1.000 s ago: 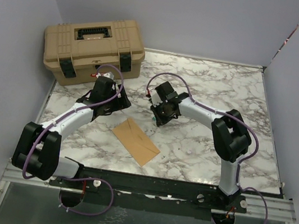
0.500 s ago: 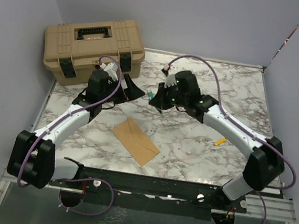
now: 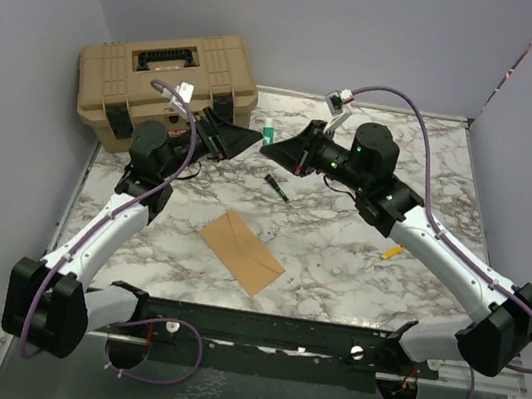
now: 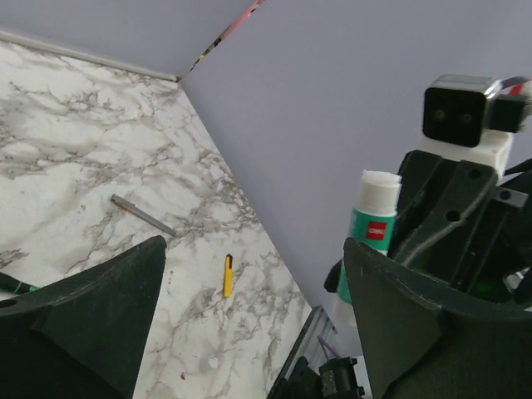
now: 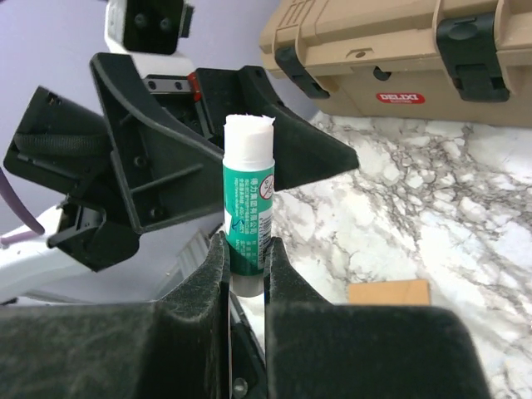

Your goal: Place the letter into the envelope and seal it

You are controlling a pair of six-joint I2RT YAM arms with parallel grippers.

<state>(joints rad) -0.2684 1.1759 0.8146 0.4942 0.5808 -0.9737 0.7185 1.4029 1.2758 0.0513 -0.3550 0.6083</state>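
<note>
From above, the envelope (image 3: 242,252) lies flat on the marble table (image 3: 421,149) near the front edge, between the two arms, its flap side up and touched by neither. The letter cannot be made out as a separate sheet. Both arms are raised over the far part of the table and face each other. The left gripper (image 3: 245,141) has its jaws spread wide and holds nothing. The right gripper (image 3: 284,149) is clamped on a glue stick (image 3: 269,133) whose free end points up. A tan toolbox (image 3: 167,88) stands shut at the far left corner. A dark pen (image 3: 276,186) lies below the grippers, and a small yellow piece (image 3: 391,251) lies to the right, beside the right arm. In the left wrist view the two black fingers stand far apart with only table and wall between them. The uncapped glue stick, green label and white tip, stands just past the right-hand finger against the other gripper. A grey pen (image 4: 143,216) and the yellow piece lie on the marble beyond. In the right wrist view the fingers pinch the lower body of the stick, which stands upright with its white tip before the left gripper's open jaws. The toolbox is behind, and an edge of the envelope shows low on the table.
</note>
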